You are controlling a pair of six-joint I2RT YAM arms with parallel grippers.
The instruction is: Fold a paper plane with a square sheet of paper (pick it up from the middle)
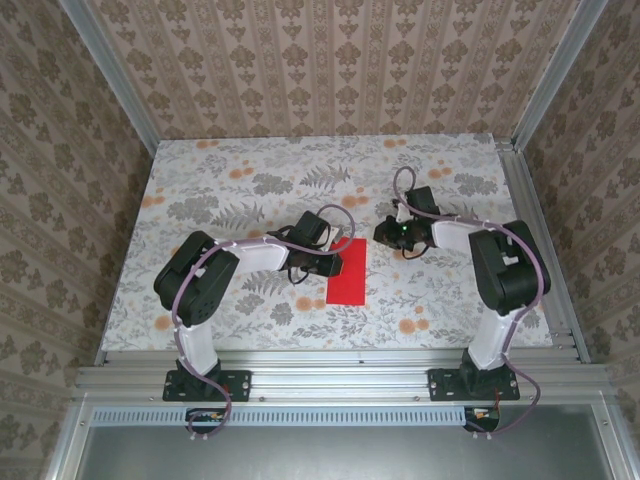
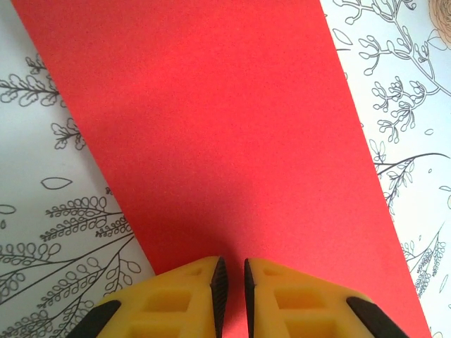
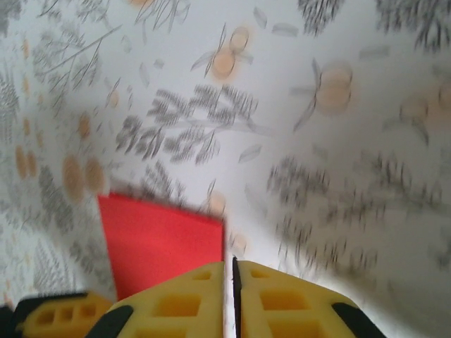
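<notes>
1. Near the middle of the tabletop (image 1: 230, 170), seen from above, the square sheet of paper (image 1: 347, 272) lies flat as a tall, narrow red rectangle. Its long sides run from 12 to 6 o'clock. It looks folded in half, though no crease shows clearly.
2. At the sheet's 9 o'clock edge, the left jaws rest on the paper. The left wrist camera shows red paper (image 2: 211, 127) running from under the yellow fingertips (image 2: 217, 280). The jaws are drawn almost together, with a thin slit between them. I cannot tell whether any paper is pinched in that slit.
3. At about 1 o'clock from the sheet, apart from it, the right jaws hover over the bare floral tabletop. The right wrist view is blurred. It shows them nearly clenched and grasping nothing, with a corner of the sheet (image 3: 158, 239) at their 10 o'clock.
4. The step in hand is probably making the next fold while the left jaws anchor the sheet.
5. To do it well, the left jaws should press straight down without sliding, so the rectangle stays square.
6. The right jaws should come in low towards the free 3 o'clock edge or 12 o'clock corner. They need to open just enough to catch one thin layer.
7. The paper is thin and light, so a sideways nudge could skew it or lift it from under the anchor.
</notes>
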